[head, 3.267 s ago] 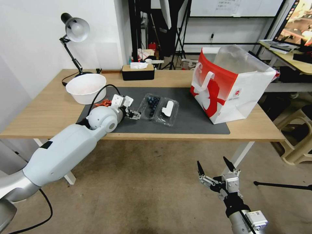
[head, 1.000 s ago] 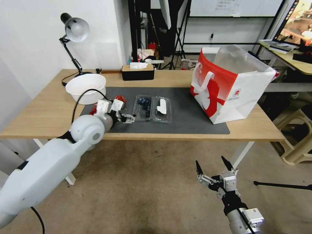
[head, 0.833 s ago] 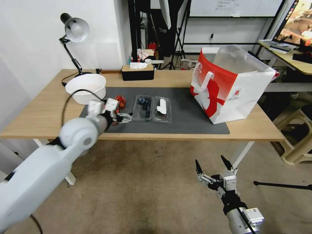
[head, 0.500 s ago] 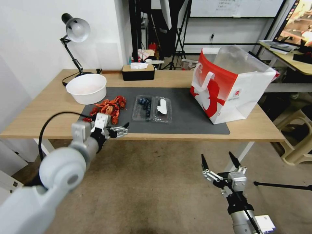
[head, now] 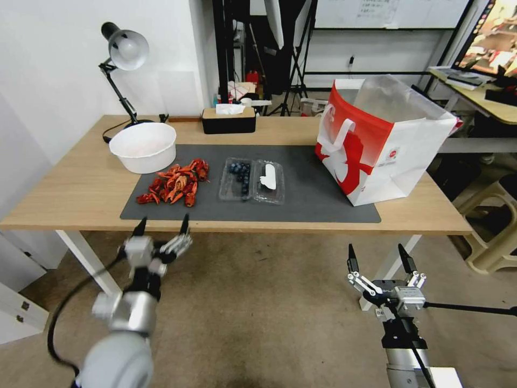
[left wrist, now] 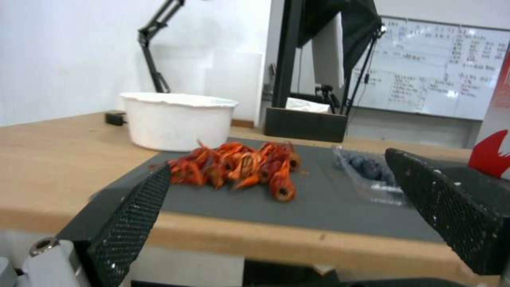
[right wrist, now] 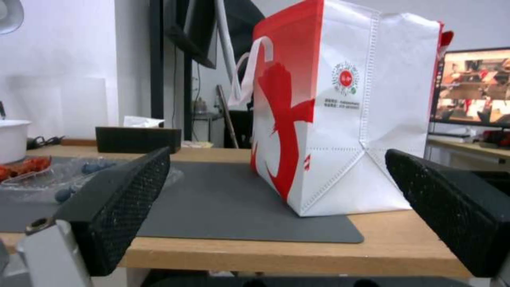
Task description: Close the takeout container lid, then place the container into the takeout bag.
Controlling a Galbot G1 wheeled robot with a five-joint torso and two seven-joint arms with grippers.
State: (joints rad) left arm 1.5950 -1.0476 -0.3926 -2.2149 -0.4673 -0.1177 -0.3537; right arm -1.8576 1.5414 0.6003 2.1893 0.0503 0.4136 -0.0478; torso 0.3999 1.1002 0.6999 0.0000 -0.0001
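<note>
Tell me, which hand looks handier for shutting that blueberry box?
Probably the left hand: it hangs open just below the table edge, nearer the takeout container. The right hand, also open, sits lower, under the takeout bag.

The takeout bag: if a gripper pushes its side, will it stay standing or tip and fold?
The takeout bag stands open on the table, tall and apparently empty, so probably light; a high push would likely tip or slide it. Its thin creased walls would probably buckle. The strap handle hangs limp, so floppy.
</note>
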